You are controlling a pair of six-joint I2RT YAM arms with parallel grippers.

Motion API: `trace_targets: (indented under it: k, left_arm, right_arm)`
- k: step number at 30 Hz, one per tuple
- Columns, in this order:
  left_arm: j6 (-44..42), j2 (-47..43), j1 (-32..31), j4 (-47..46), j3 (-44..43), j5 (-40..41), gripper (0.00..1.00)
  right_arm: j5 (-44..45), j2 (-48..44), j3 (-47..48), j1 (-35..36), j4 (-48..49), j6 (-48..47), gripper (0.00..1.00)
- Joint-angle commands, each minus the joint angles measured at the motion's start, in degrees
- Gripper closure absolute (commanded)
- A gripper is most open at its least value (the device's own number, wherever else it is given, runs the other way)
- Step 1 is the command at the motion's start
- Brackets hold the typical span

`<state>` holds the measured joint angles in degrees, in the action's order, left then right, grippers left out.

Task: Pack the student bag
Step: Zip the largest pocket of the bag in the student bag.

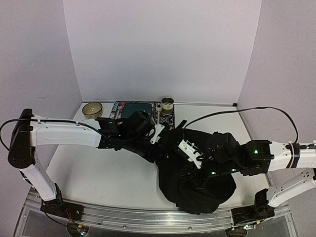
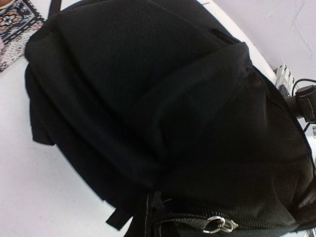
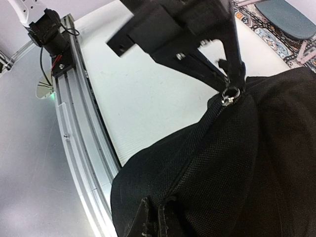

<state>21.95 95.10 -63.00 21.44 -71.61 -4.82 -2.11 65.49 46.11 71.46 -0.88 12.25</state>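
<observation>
The student bag [image 1: 202, 190], slumped near-right on the table [image 1: 98, 168], looks soft and limp, so is probably best gripped at its zipper pull [image 3: 230, 95], which the left gripper [image 1: 163, 145] pinches, pressed together at the bag's far-left edge.

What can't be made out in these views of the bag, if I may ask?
- Top view: tips of the left gripper, black against the student bag.
- Left wrist: its fingers, dark at the bottom of the frame; the bag fills it.
- Right wrist: upper body of the left gripper, blurred.
- Every view: the bag's inside, under fabric.
</observation>
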Motion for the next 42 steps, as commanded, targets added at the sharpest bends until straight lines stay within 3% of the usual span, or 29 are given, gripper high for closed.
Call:
trace_targets:
  k: [1, 7, 14, 19, 25, 28, 32, 38, 40, 42]
  left_arm:
    - [-0.3, 4.3, 7.1, -1.5, -4.4, 11.1, 1.0]
    - [0.4, 7.9, 10.1, -2.0, -2.4, 13.3, 1.0]
    - [3.5, 8.8, 12.0, -2.1, 0.9, 16.2, 1.0]
    - [3.1, 6.9, 11.8, -1.5, -0.7, 13.4, 1.0]
    - [1.4, 1.0, 6.2, -2.7, -1.1, 8.2, 1.0]
    - [3.0, -3.4, 4.5, -3.9, 1.5, 6.4, 1.0]
    - [4.9, -7.9, 0.9, -4.9, 5.4, 6.4, 1.0]
    - [7.8, -11.7, -7.8, -5.0, 8.0, 7.2, 1.0]
    - [8.1, -11.0, -10.9, -5.1, 7.3, 7.7, 1.0]
    - [8.1, -9.4, -14.0, -5.3, 5.8, 7.9, 1.0]
  right_arm:
    - [-9.0, -3.1, 2.2, 2.0, -11.1, -1.0, 1.0]
    - [-9.5, -5.8, 3.9, 2.0, -12.2, -0.7, 1.0]
    - [-3.3, -11.7, 5.4, 2.0, -16.7, -1.0, 1.0]
    - [-1.5, -8.0, 6.3, 2.0, -18.5, 0.1, 1.0]
    - [17.2, 2.5, 8.7, 1.2, -20.6, 4.9, 1.0]
    - [22.7, 5.8, 9.2, -2.8, -22.3, 6.1, 1.0]
    - [20.8, 6.8, 7.7, -10.9, -22.5, 4.1, 1.0]
    - [19.4, 6.8, 9.4, -13.0, -23.1, -2.3, 1.0]
    - [14.4, 6.4, 9.7, -13.0, -23.2, -4.8, 0.99]
    - [8.1, 5.4, 9.5, -13.0, -23.2, -6.4, 0.92]
